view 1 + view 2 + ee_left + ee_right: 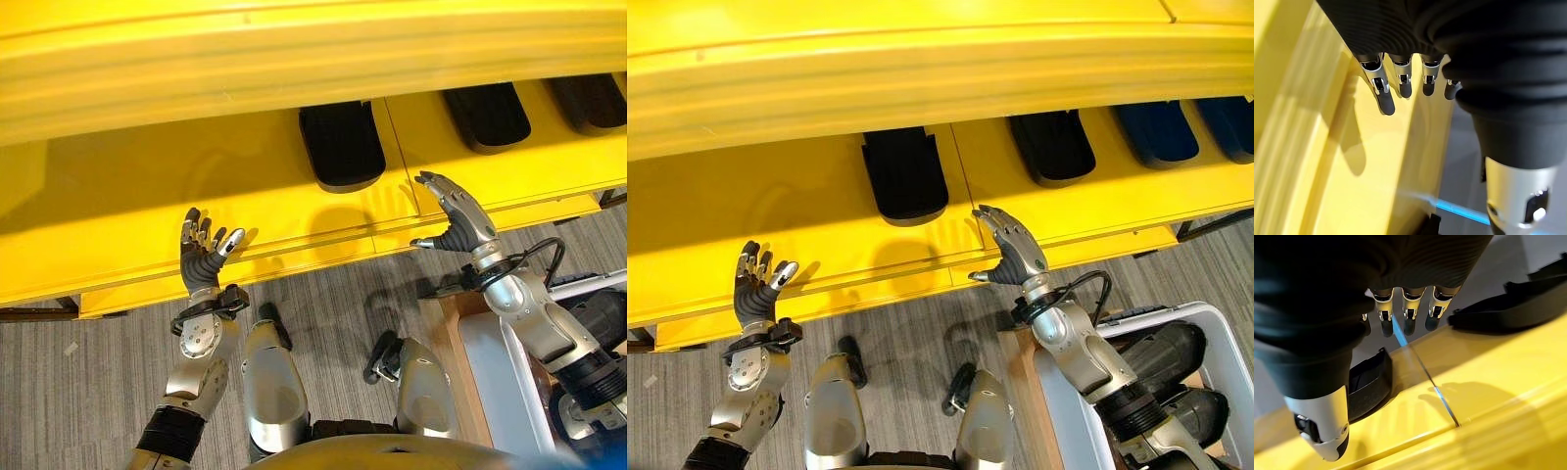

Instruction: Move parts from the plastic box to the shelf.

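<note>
Workshop or parts-storage area, industrial type.

A yellow shelf (196,196) with tiered boards is fitted along the work area, and moulded black parts (341,145) are laid out on it in a row. A white plastic box (1225,338) of similar parts is placed on grey wood-pattern flooring (88,382).

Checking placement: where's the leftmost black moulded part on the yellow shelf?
Head views: the black moulded part lies on the yellow shelf, left of the panel seam, between the open left hand and right hand.

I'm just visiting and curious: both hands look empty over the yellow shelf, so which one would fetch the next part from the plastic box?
Probably the right robot hand: the plastic box with dark parts sits beside its arm. The left robot hand hangs far across.
</note>
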Motion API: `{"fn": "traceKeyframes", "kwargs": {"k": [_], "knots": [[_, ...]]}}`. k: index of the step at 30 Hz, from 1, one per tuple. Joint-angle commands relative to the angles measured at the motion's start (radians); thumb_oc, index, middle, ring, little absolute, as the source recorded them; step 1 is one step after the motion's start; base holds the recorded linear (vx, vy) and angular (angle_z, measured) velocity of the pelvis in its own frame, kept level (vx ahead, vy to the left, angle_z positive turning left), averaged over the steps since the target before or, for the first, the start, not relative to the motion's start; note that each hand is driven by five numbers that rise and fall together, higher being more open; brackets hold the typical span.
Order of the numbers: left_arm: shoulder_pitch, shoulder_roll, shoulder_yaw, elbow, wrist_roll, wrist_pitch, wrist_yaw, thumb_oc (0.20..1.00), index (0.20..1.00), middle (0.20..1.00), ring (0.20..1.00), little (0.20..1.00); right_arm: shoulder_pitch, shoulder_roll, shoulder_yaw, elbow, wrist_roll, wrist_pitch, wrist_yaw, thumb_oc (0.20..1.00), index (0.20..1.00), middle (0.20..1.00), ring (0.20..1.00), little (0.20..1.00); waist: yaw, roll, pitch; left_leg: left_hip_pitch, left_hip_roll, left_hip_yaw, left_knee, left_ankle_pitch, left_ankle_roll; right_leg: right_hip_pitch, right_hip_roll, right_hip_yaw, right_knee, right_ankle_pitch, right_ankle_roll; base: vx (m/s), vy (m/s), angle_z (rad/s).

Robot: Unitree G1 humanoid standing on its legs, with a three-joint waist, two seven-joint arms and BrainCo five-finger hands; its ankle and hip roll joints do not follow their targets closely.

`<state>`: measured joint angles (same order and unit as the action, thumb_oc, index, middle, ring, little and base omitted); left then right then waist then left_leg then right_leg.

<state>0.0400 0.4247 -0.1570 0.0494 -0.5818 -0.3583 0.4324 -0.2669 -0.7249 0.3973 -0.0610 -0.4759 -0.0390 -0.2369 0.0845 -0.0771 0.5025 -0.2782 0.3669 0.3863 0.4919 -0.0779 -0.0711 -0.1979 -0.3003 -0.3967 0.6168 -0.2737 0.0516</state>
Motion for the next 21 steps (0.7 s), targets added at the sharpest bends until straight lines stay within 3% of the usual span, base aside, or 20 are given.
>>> {"fn": "traceKeyframes", "kwargs": {"k": [1, 11, 21], "knots": [[0.016, 0.037, -0.006, -0.109, -0.034, -0.040, -0.054, 1.000, 1.000, 1.000, 1.000, 1.000, -0.049, -0.020, -0.020, -0.007, -0.051, -0.045, -0.006, 1.000, 1.000, 1.000, 1.000, 1.000, 0.019, 0.002, -0.033, 0.122, 0.019, 0.039, 0.033, -0.077, 0.005, 0.016, -0.041, 0.031, -0.030, 0.093, 0.097, -0.02, -0.042, 0.05], [-0.003, 0.078, 0.016, -0.111, -0.038, -0.028, -0.035, 1.000, 1.000, 1.000, 1.000, 1.000, -0.130, -0.071, 0.106, 0.036, -0.062, -0.047, 0.128, 1.000, 1.000, 1.000, 1.000, 1.000, 0.056, -0.015, -0.029, 0.105, 0.019, 0.021, 0.021, -0.061, 0.004, 0.023, -0.035, 0.000, -0.024, 0.089, 0.097, -0.02, -0.045, 0.07], [0.007, 0.085, 0.021, -0.099, -0.043, -0.040, -0.048, 1.000, 1.000, 1.000, 1.000, 1.000, -0.151, -0.101, 0.182, -0.002, -0.033, -0.069, 0.220, 1.000, 1.000, 1.000, 1.000, 1.000, 0.065, -0.022, -0.024, 0.098, 0.023, 0.021, 0.009, -0.048, -0.004, 0.027, -0.028, -0.011, -0.033, 0.088, 0.096, -0.02, -0.008, 0.02]]}}
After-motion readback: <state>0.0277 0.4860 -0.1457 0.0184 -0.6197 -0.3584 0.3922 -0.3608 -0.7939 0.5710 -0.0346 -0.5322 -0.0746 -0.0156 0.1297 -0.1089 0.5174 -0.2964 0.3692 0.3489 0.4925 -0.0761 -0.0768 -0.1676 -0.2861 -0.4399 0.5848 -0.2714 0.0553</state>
